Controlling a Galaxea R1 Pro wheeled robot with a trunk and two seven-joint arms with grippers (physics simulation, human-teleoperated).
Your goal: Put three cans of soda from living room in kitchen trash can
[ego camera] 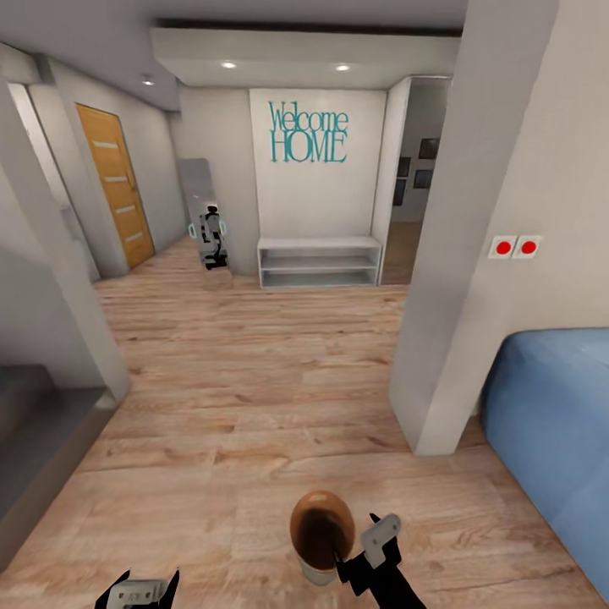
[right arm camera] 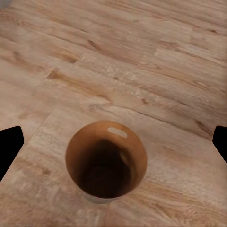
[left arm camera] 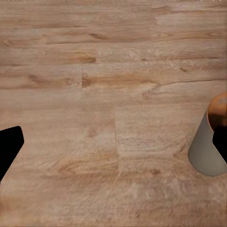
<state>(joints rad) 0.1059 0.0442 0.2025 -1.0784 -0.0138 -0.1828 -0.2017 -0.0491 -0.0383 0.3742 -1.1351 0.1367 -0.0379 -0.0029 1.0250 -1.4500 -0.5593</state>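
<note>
Right fingers [ego camera: 382, 531] flank tash can [ego camera: 321, 529], spread apart.

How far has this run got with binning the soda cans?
Nothing looks binned: in the right wrist view the trash can shows a bare brown inside, no cans. In hand: nothing; the bin stands on the wooden floor in a hallway, below the open right gripper. The left gripper carries nothing visible. Left: all three cans.

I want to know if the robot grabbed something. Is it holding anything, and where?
Nothing seems held. The right tool hangs open over the trash can, fingers wide of its rim. The left tool has only wooden floor under it.
</note>
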